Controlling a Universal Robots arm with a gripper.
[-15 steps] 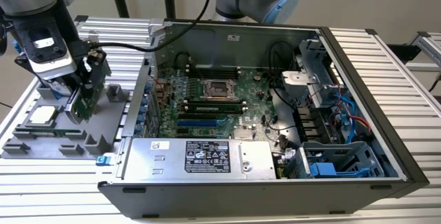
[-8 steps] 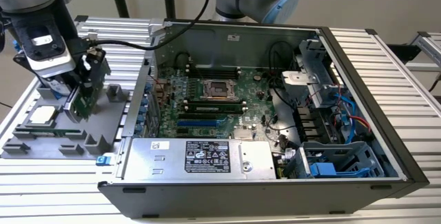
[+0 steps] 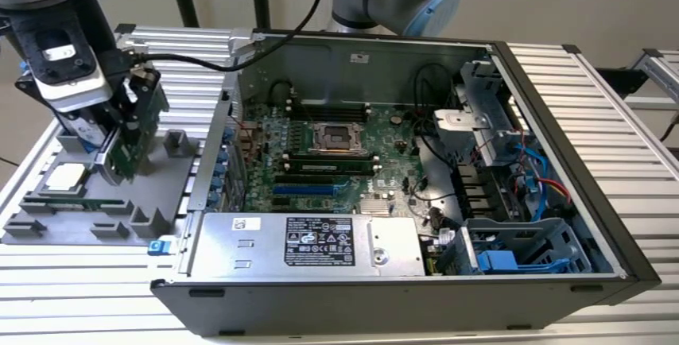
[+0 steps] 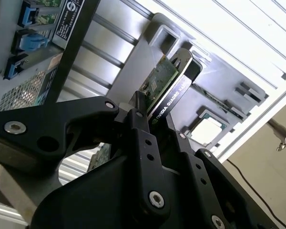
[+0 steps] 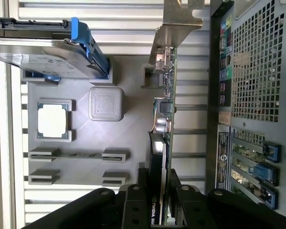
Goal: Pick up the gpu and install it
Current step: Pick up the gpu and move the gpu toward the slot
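The gpu [image 3: 132,134] stands on edge over the grey holder tray [image 3: 101,210], at the exterior view's left, outside the computer case. Its green board [image 4: 158,83] and black cooler edge show in the second wrist view. In the first wrist view its silver end bracket [image 5: 174,29] points away from me. My gripper [image 3: 117,122] is shut on the card's near end, with black fingers [image 5: 133,200] on both faces. Whether the card's lower edge is clear of the tray I cannot tell.
The open computer case [image 3: 594,202] lies at the exterior view's right of the tray, with its motherboard and blue slot [image 3: 308,190] exposed. On the tray rest a square silver CPU chip [image 5: 52,119] and a hard drive in a blue frame [image 5: 47,55]. Ribbed aluminium table [image 3: 594,75] surrounds everything.
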